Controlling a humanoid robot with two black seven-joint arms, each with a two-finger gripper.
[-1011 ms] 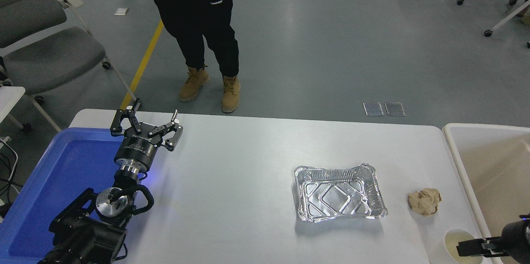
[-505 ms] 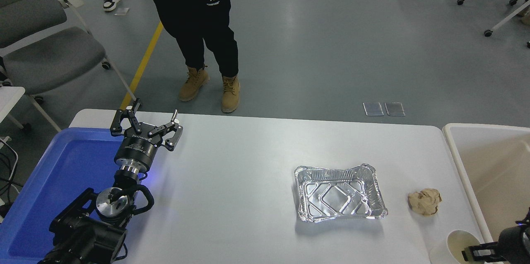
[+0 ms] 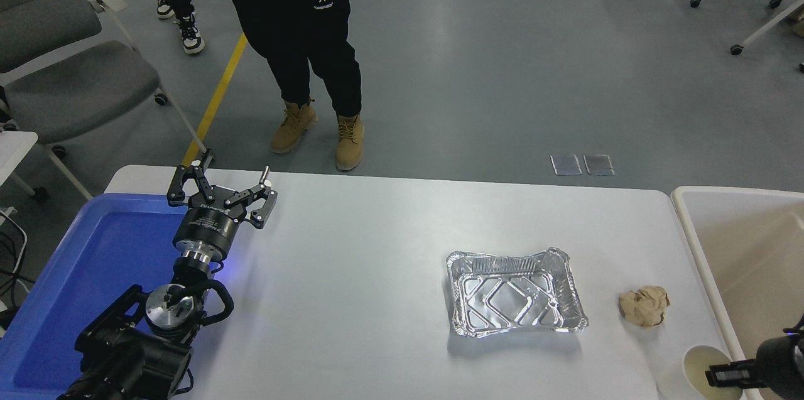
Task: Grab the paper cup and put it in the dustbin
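Note:
The paper cup [image 3: 697, 365], small, white and cream inside, sits at the table's front right corner beside the dustbin. My right gripper [image 3: 722, 377] comes in from the lower right edge, with a black finger lying over the cup's right rim and shut on it. Most of that gripper is cut off by the picture's edge. The dustbin [image 3: 686, 215], a large beige bin with a thick pale rim, stands against the table's right end. My left gripper [image 3: 221, 185] is parked open at the lower left, above the far edge of a blue tray.
A shiny foil tray [image 3: 502, 257] lies right of the table's middle, with a crumpled tan paper ball [image 3: 643, 306] between it and the dustbin. The large blue tray [image 3: 94, 249] fills the table's left end. A person in tan boots [image 3: 295, 127] stands at the far side.
The cup has shifted to the right toward the dustbin together with my right gripper. A second person's feet have stepped closer at the top left. The left arm has not moved.

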